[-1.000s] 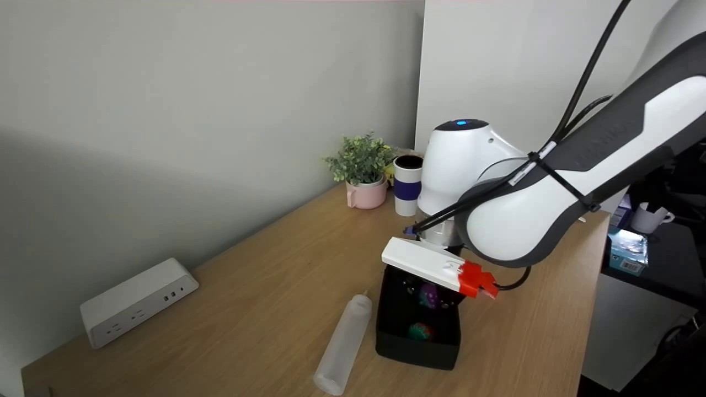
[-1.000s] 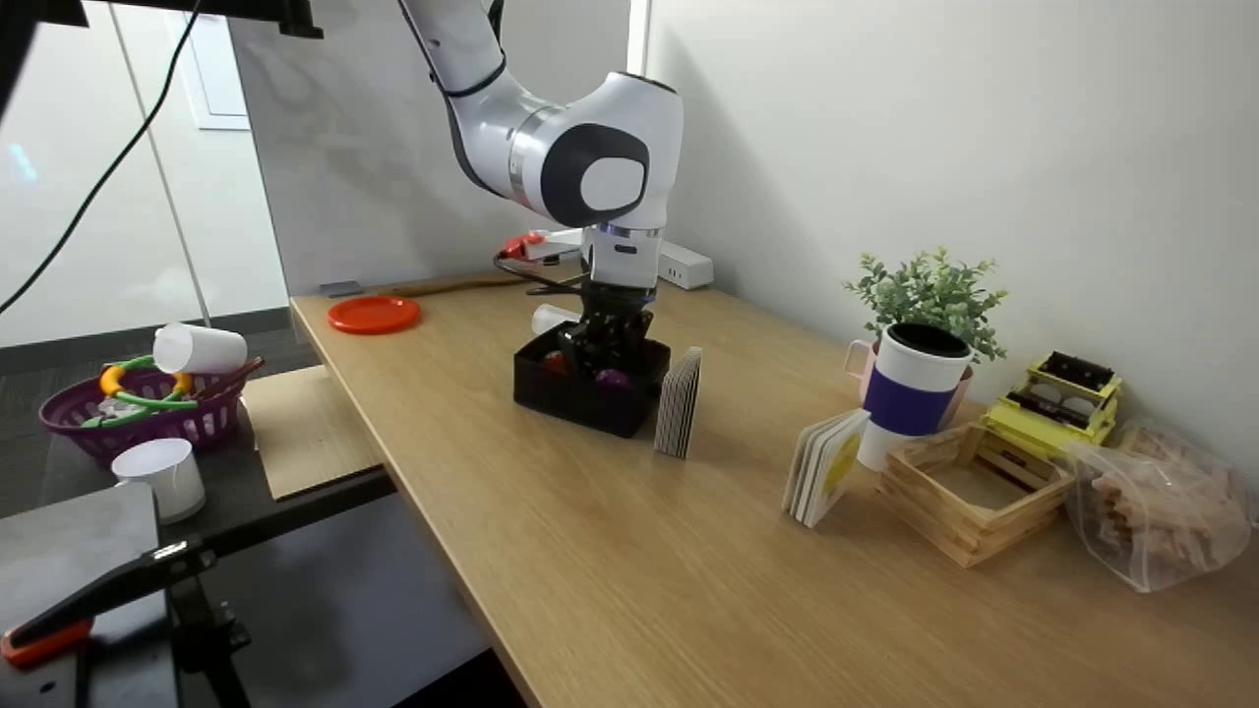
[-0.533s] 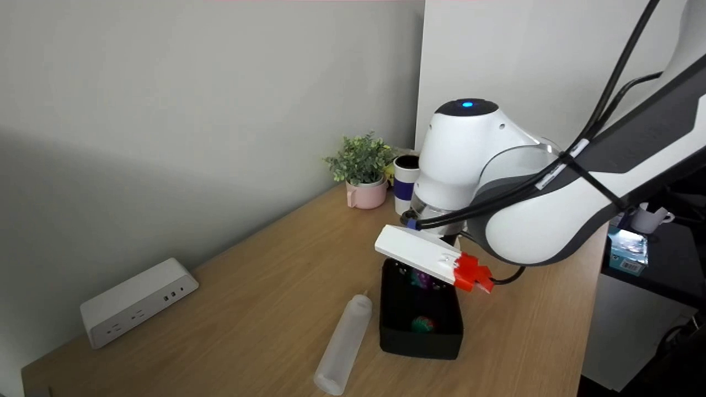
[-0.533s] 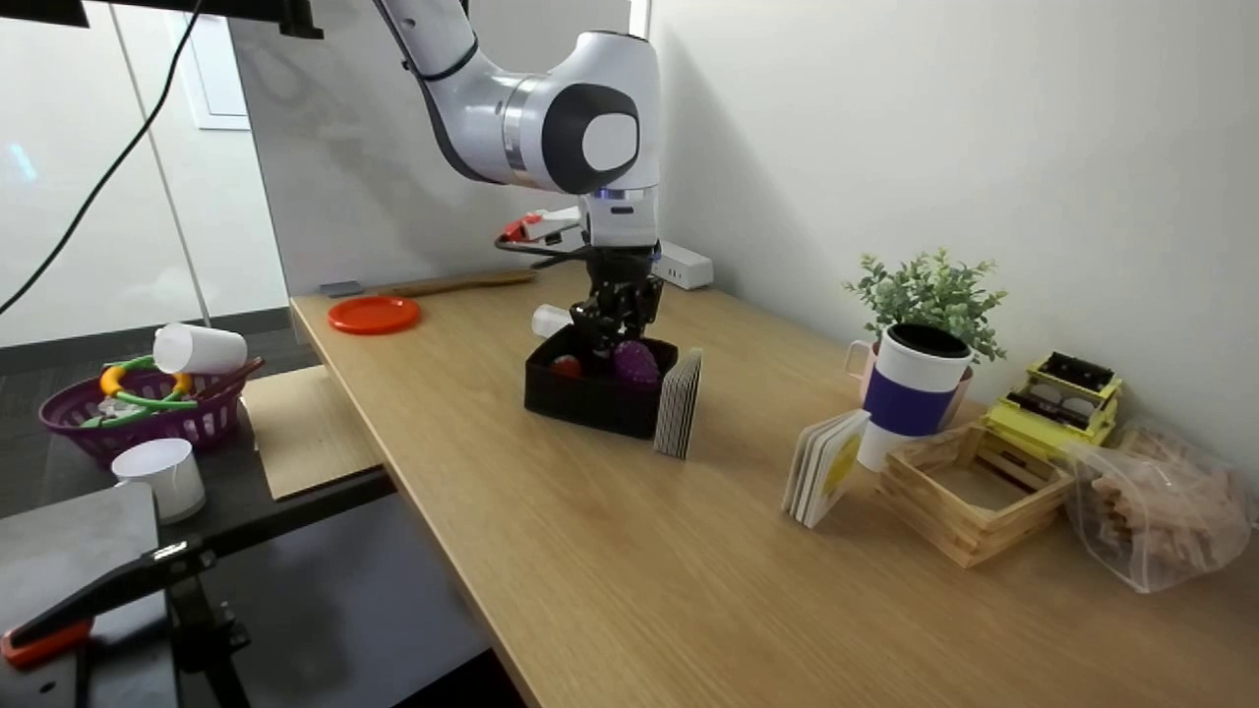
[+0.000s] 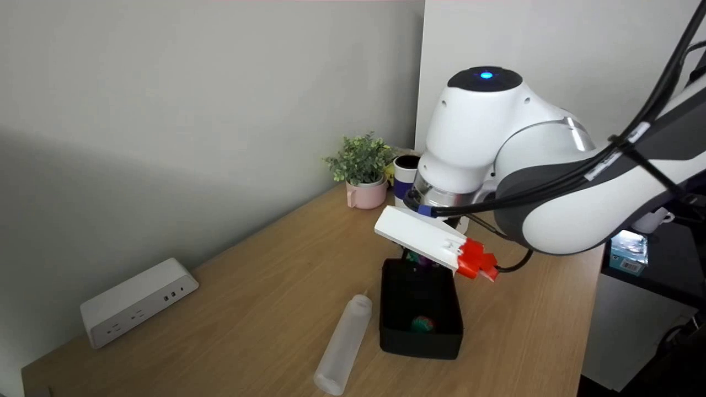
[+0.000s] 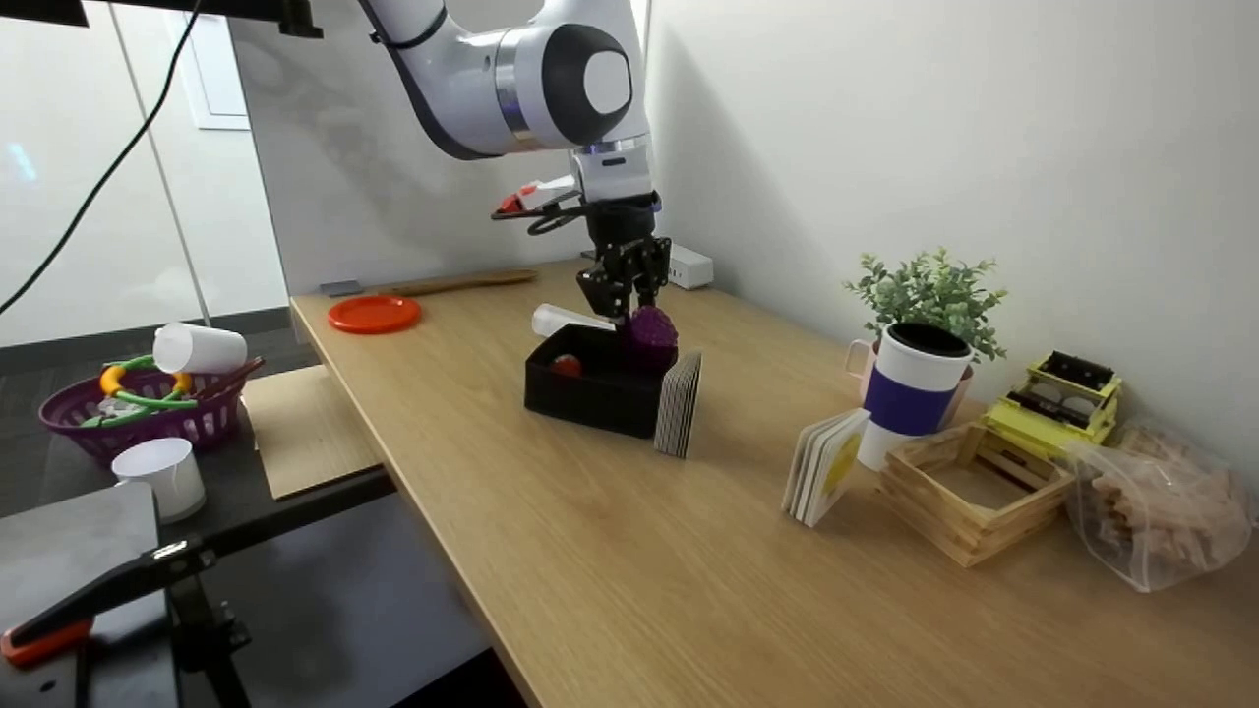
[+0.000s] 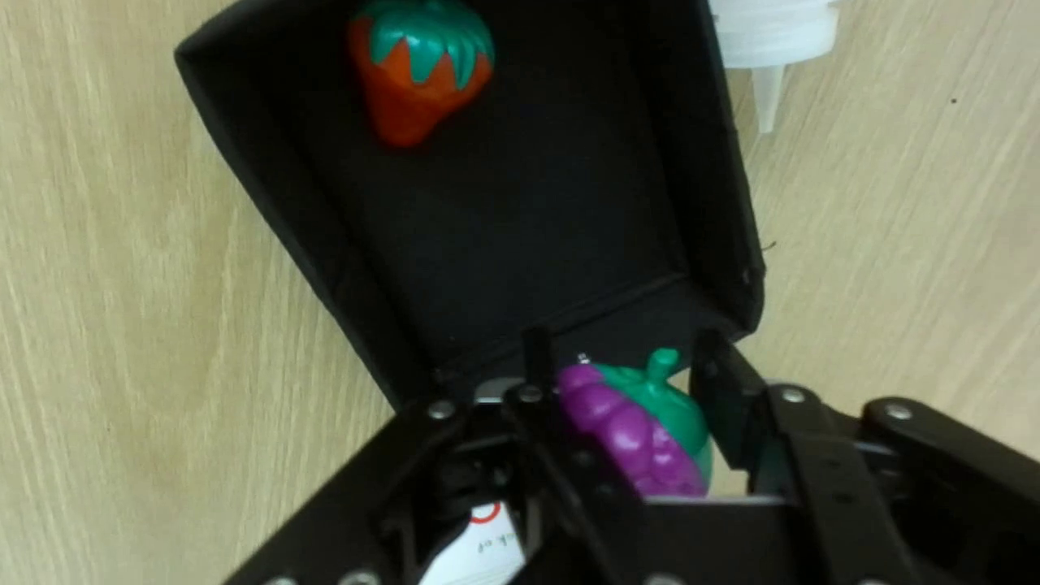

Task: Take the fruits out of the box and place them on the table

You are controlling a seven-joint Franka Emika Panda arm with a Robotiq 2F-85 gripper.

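The black box (image 6: 590,405) stands on the wood-grain table (image 6: 689,590); it also shows in the wrist view (image 7: 284,219). A red strawberry with a green top (image 7: 422,81) lies on the box floor; it also shows in both exterior views (image 5: 422,324) (image 6: 566,365). My gripper (image 7: 622,353) is shut on the purple grape bunch with its green leaf (image 7: 634,431). In an exterior view the grape bunch (image 6: 651,332) hangs below the fingers at about rim height, over the box's far end. In an exterior view (image 5: 424,261) the gripper mount mostly hides it.
A clear squeeze bottle (image 5: 345,344) lies beside the box. Upright cards (image 6: 679,403) stand close to the box end, with more cards (image 6: 826,467) further off. A red plate (image 6: 374,314), cup (image 6: 910,383), plant (image 6: 929,305) and wooden crate (image 6: 974,492) are on the table.
My arm has risen, lifting the grape bunch from inside the box to about rim height. The box shifted slightly early on, then stayed. The strawberry stays in the box.
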